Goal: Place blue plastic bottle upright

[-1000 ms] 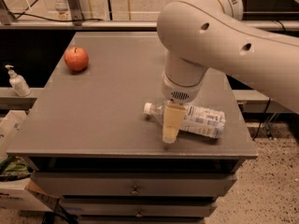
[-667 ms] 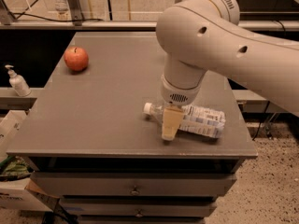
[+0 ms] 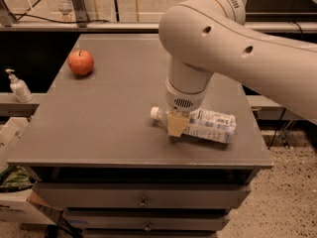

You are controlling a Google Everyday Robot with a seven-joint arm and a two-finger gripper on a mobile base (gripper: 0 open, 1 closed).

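The blue plastic bottle (image 3: 210, 125) lies on its side on the grey table (image 3: 109, 118), near the front right. Its white cap (image 3: 155, 113) points left and its pale blue-and-white label faces up. My gripper (image 3: 177, 124) hangs from the big white arm (image 3: 223, 38) and comes straight down onto the bottle's neck end, just right of the cap. Its tan tip covers the bottle's shoulder, so that part is hidden.
A red apple (image 3: 80, 62) sits at the table's back left. A small white pump dispenser (image 3: 18, 86) stands on a ledge off the table's left side. Drawers (image 3: 143, 201) sit under the table. The front edge is close to the bottle.
The gripper's tan tip has shifted slightly up and left at the bottle's neck. The bottle has shifted slightly left, and the apple has not moved.
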